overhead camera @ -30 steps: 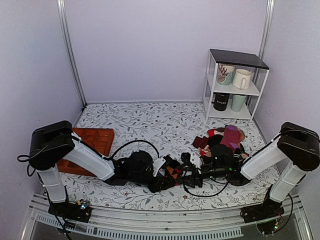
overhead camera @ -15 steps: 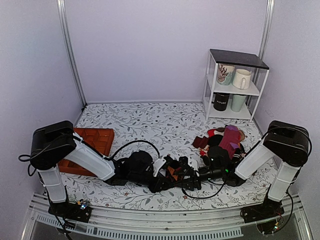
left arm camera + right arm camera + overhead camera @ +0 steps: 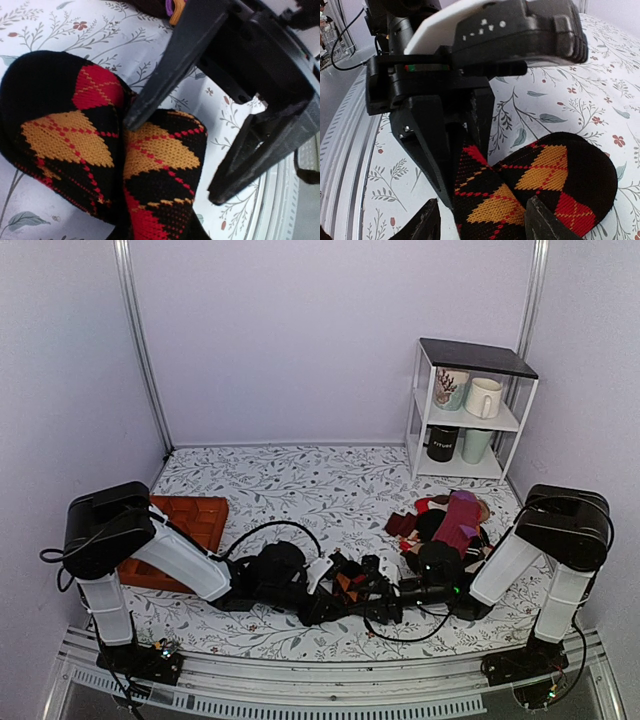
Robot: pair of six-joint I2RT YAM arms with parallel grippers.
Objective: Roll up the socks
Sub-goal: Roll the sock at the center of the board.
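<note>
Low at the centre of the overhead view, the socks [image 3: 345, 584] are lying bunched on the table [image 3: 300, 480] between both wrists. Your left gripper [image 3: 457, 145] is pinching the black argyle knit tight. Your right gripper [image 3: 171, 160] is spreading wide, one fingertip touching fabric, holding nothing. You're handling soft, light, floppy knit, so I'd be taking both layers together near the fold. White lettering on the black mug [image 3: 442, 443] is showing too small to read.

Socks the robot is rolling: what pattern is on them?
Black socks with red and orange diamonds, an argyle pattern. It shows best in the left wrist view.
</note>
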